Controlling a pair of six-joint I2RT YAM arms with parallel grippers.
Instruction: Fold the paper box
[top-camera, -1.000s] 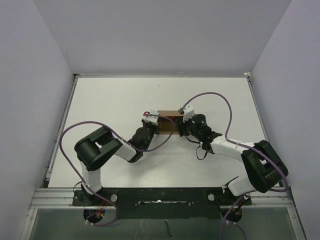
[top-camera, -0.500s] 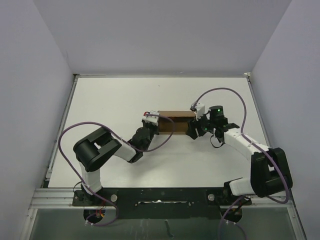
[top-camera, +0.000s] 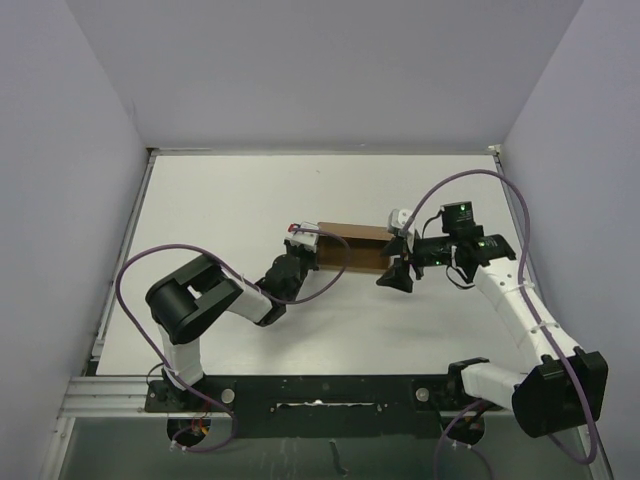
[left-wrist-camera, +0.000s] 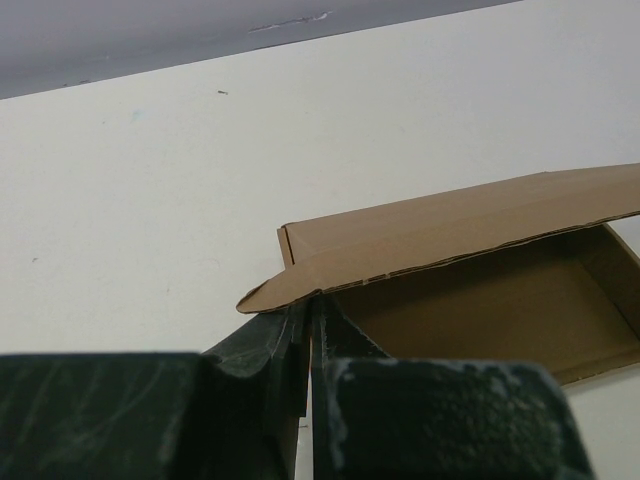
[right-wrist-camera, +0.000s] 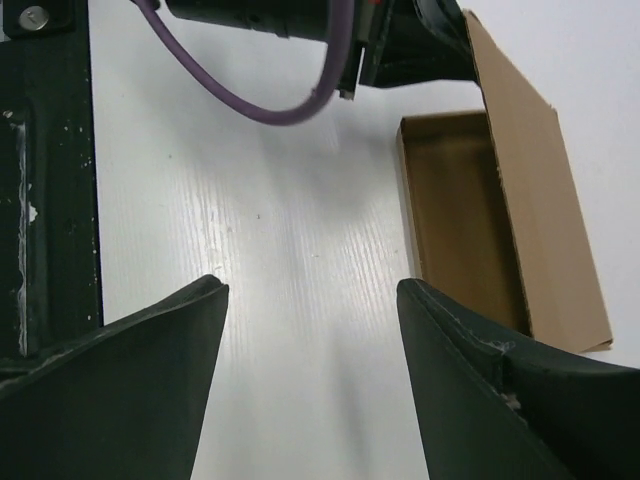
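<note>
On the white worktop (top-camera: 220, 200), top view: the brown thin-cardboard paper box (top-camera: 352, 246) lies open at centre, long flap raised. Left gripper (top-camera: 316, 250) is at its left end; right gripper (top-camera: 393, 277) sits just off its right end, not touching. Left wrist cam: jaws clenched at the raised flap's left corner. Right wrist cam: jaws spread wide, nothing btwn them, box ahead.

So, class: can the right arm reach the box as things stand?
Probably yes. The right gripper is open beside the box, with only bare table between; the left gripper is shut at its other end.
</note>
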